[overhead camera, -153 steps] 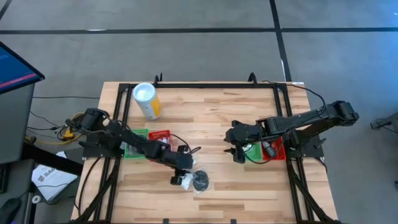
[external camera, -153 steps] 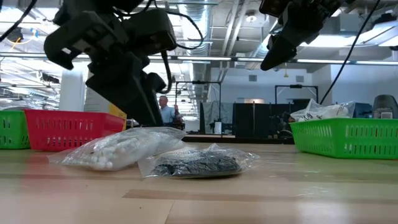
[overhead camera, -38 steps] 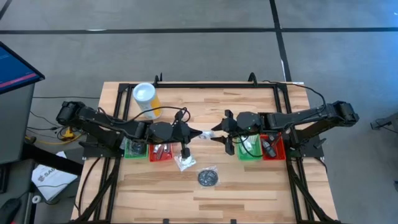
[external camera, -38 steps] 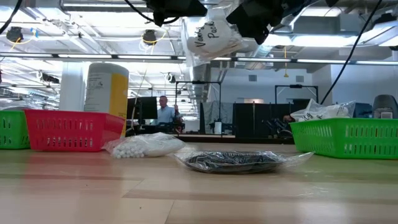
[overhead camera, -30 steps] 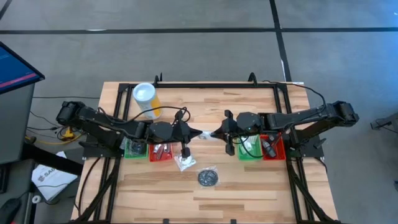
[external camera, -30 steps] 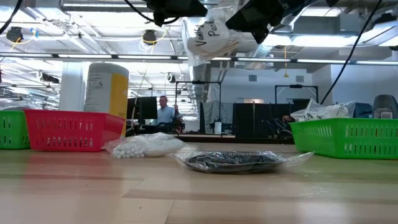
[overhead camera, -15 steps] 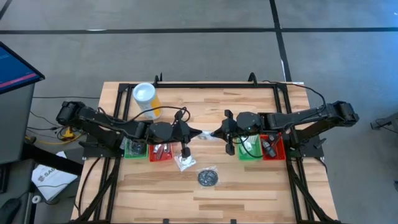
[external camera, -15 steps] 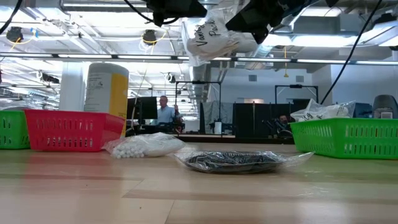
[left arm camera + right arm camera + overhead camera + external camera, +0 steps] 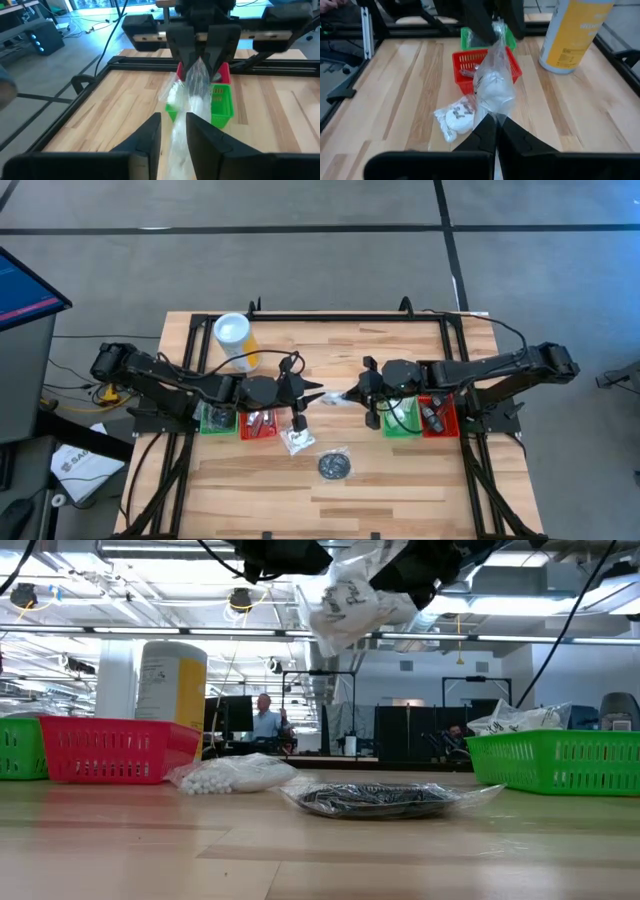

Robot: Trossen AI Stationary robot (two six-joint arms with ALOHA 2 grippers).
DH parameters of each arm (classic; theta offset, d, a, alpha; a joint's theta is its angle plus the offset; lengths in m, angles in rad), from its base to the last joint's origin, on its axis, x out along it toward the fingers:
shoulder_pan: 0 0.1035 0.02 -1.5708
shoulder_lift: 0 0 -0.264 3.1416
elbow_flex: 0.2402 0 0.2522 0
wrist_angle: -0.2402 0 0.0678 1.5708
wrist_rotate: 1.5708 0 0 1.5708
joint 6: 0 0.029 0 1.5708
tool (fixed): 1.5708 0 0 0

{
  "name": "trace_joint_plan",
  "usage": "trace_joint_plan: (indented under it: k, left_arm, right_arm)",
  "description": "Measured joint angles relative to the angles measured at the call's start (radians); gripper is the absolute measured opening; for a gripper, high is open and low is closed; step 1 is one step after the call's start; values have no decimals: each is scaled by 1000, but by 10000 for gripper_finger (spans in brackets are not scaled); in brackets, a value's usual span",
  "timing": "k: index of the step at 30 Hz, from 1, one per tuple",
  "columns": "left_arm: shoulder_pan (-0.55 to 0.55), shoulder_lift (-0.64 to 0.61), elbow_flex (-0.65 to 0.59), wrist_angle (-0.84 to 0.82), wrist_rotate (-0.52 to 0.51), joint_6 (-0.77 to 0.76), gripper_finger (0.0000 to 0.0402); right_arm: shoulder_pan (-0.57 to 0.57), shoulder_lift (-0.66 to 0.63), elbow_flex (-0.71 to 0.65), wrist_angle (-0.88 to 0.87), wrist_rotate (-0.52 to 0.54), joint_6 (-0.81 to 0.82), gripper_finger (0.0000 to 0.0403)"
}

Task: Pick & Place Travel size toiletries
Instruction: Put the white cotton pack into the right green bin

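Left tool (image 9: 316,395) fingers newly parted off clear bag (image 9: 338,396), bag pinched in shut right tool (image 9: 356,394), mid-air between both.

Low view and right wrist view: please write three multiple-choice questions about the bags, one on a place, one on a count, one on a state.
1. Where is the bag of black pieces?
A. in the red basket
B. flat on the table
C. up in the air

2. How many bags lie on the table?
A. two
B. one
C. four

3. What is the right gripper doing?
A. standing open over a basket
B. pressing on the table
C. pinching a clear bag in the air

Answers:
1 B: the bag of black pieces lies on the table.
2 A: with it lies only the bag of white balls.
3 C: the right gripper is shut on the clear bag.
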Motion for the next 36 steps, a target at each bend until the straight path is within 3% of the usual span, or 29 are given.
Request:
trace_joint_plan:
  k: [7,17,28,36]
  left_arm:
    - [0,0,0,-20,2,0,81]
    - [0,-5,-1,-22,3,0,82]
    - [0,-5,-1,-22,3,-4,81]
    - [0,-5,-1,-22,3,-4,81]
  right_arm:
    - [34,-81,0,-57,8,0,0]
    - [137,-192,0,-248,183,75,0]
    - [221,-238,0,-563,316,317,0]
    - [291,-237,0,-772,330,512,0]
